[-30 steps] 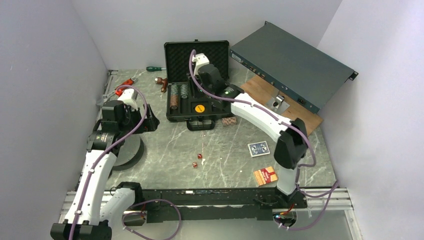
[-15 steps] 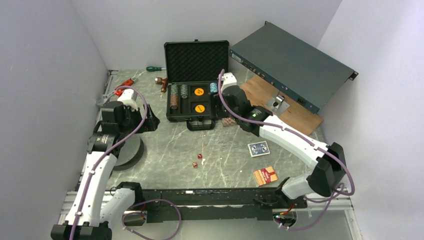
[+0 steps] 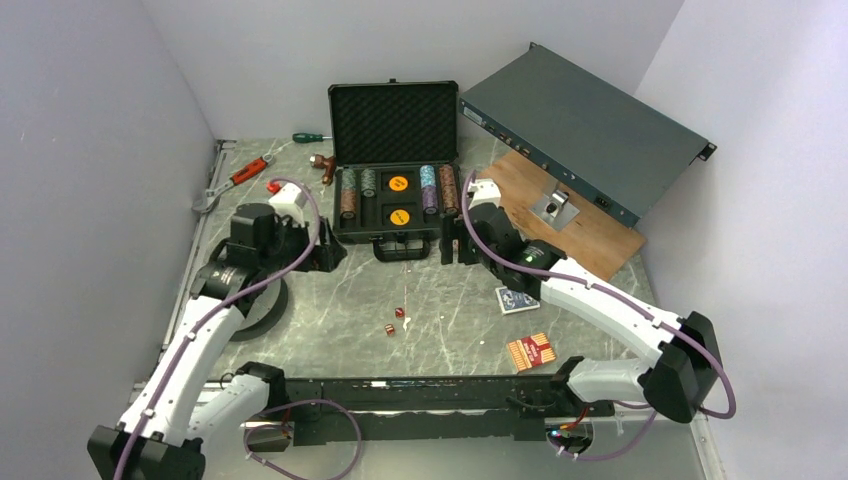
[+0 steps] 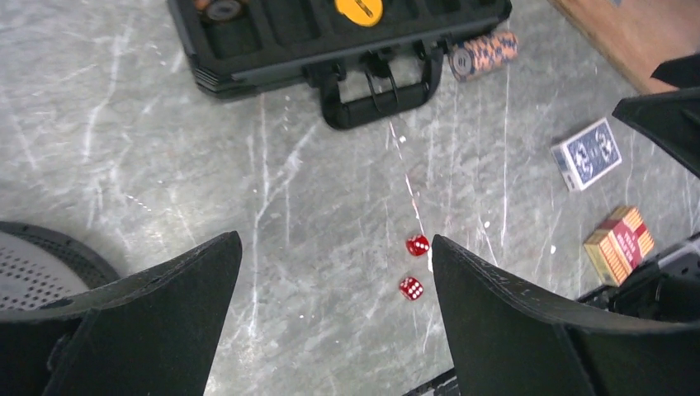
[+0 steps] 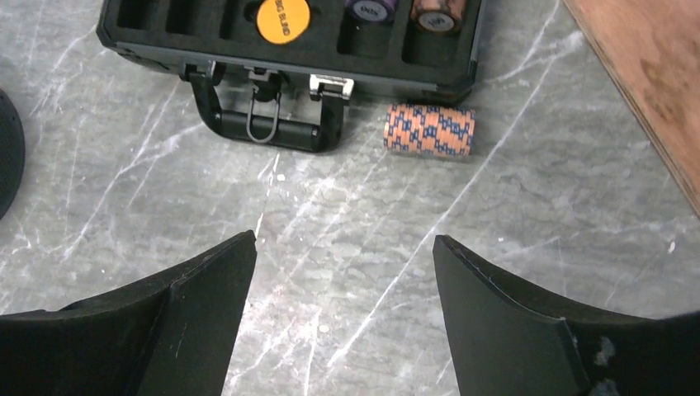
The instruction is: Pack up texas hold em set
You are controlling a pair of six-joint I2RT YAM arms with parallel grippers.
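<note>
right end effector [image 5: 342, 243]: wide and empty; over the case [image 3: 345, 234] a second ago, now drawn back to its front.
case: open on the surface [image 3: 450, 320], lid [image 3: 393, 122] upright, handle [image 5: 264, 124] toward the arms.
chips [image 3: 447, 190]: stacks in the left slots, and two more in the right slots, uncovered since the draw-back.
loose stack [image 5: 429, 129]: lying on its side just right of the handle, outside the case, straight ahead of the right fingers.
left end effector [image 4: 334, 243]: wide, empty; moved in from the left edge toward the front left corner of the case, looking down at the dice.
dice [image 4: 417, 245]: two, red, near each other, well in front of the handle.
blue deck [image 4: 587, 153]: flat on the surface, right of the dice.
red deck [image 4: 619, 245]: nearer the arm bases than the blue deck.
meaning for task: one delivery of chips probably finished; loose stack likely next for the right side, dice for the left; decks and closing of the lid not yet done.
</note>
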